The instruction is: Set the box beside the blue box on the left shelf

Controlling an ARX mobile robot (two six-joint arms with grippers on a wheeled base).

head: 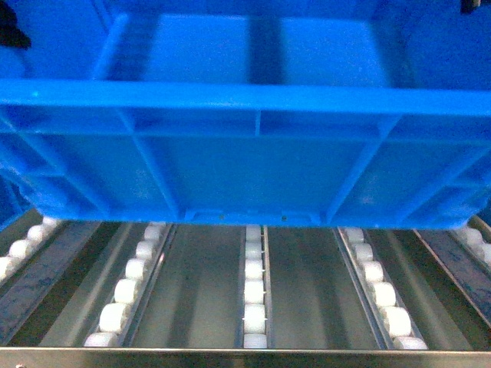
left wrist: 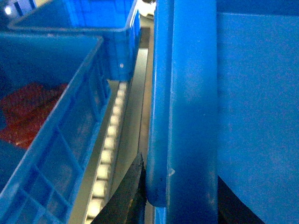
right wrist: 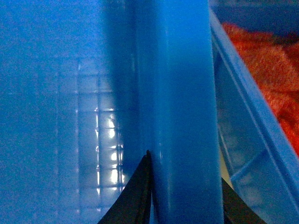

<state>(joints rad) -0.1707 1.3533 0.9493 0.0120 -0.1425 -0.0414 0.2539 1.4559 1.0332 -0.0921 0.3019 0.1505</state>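
The box (head: 245, 146) hangs just above the left shelf (head: 192, 291), each side rim pinched so it stays level for lowering. The left gripper (left wrist: 140, 196) is clenched on the rim at 9 o'clock, and the right gripper (right wrist: 187, 196) on the rim at 3 o'clock. Three roller lanes (head: 255, 291) show fully below. Two more blue crates (left wrist: 51, 140) sit at its left, one at its right (right wrist: 252, 130).
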